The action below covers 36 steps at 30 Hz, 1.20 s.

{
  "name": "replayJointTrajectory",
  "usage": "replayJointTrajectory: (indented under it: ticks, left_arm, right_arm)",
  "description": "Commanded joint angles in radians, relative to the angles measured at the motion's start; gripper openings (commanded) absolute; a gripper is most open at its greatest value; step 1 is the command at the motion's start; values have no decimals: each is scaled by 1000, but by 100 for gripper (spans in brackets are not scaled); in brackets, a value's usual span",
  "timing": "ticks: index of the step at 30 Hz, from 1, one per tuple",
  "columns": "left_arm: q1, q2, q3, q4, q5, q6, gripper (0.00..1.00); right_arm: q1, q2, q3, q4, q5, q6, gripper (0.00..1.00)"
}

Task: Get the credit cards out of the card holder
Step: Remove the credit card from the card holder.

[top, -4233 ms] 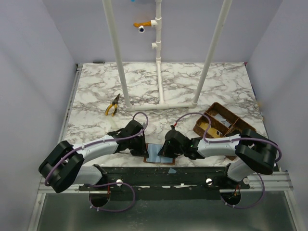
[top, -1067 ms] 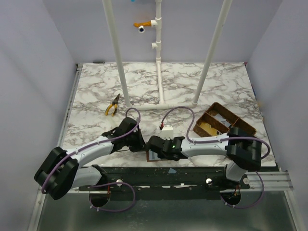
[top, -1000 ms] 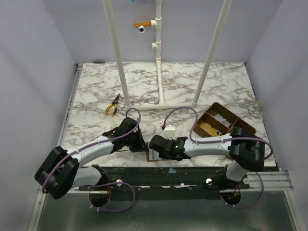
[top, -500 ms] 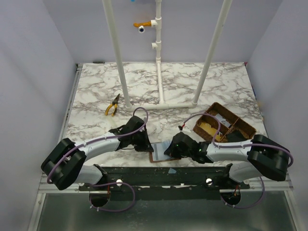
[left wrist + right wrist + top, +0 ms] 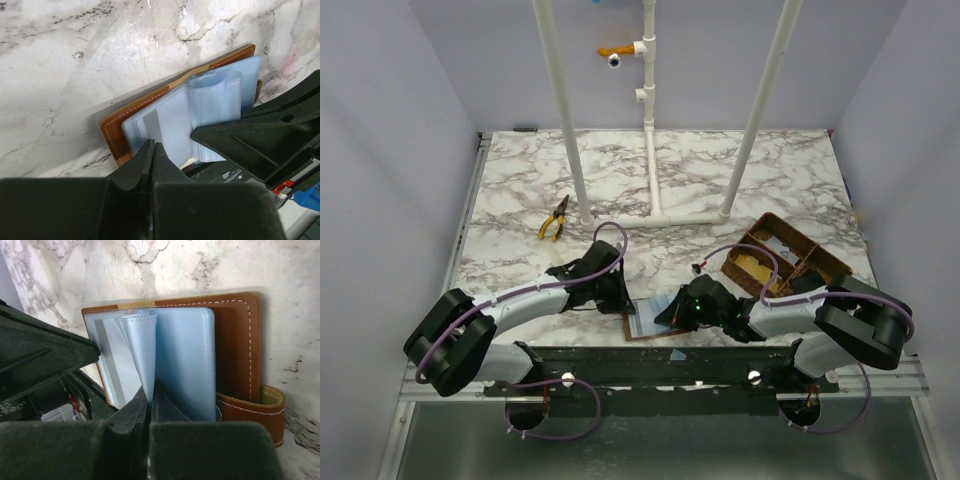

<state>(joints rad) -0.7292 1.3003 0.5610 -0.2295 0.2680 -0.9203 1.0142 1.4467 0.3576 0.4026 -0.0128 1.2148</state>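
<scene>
From above, the wallet point(image 5: 642, 322) lies open at the near edge of the table point(image 5: 520, 200), between the left gripper point(image 5: 618, 300) and the right gripper point(image 5: 670, 312).

Left wrist: the fingers point(image 5: 135, 170) are together on its left half. They should press firmly.

Only the right wrist shows fingers point(image 5: 127, 412) pinching a pocket leaf point(image 5: 142, 345), with what looks like a pale card point(image 5: 107, 365) beside it.

- A grey-veined white marble desk point(image 5: 670, 170) is shown.
- Yellow-handled pliers point(image 5: 554, 219) are laid at its left.
- A white pipe frame point(image 5: 655, 218) is stood mid-desk.
- A brown basket point(image 5: 808, 243) is set at the right.
- An opened card holder point(image 5: 642, 322) is laid at the near edge.
</scene>
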Motion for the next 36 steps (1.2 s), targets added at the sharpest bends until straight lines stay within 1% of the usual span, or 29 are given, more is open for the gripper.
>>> replayJointTrajectory:
  ticks: [1, 10, 14, 22, 28, 36]
  left_arm:
    - [-9, 12, 35, -46, -64, 20, 0]
    - [-10, -27, 16, -102, -132, 24, 0]
    - [-12, -31, -6, -62, -104, 33, 0]
    - [-21, 20, -1, -63, -104, 24, 0]
    - [-21, -25, -22, -94, -134, 11, 0]
    - [-21, -39, -55, -71, -133, 9, 0]
  right_arm:
    - [-9, 41, -35, 26, -60, 27, 1]
    - [-20, 69, -48, 39, -70, 46, 1]
    - [-22, 88, -42, 51, -83, 49, 1]
    - [-23, 98, -41, 57, -85, 54, 1]
    - [-29, 102, -51, 56, -85, 62, 1]
    - [-31, 107, -49, 51, -84, 66, 1]
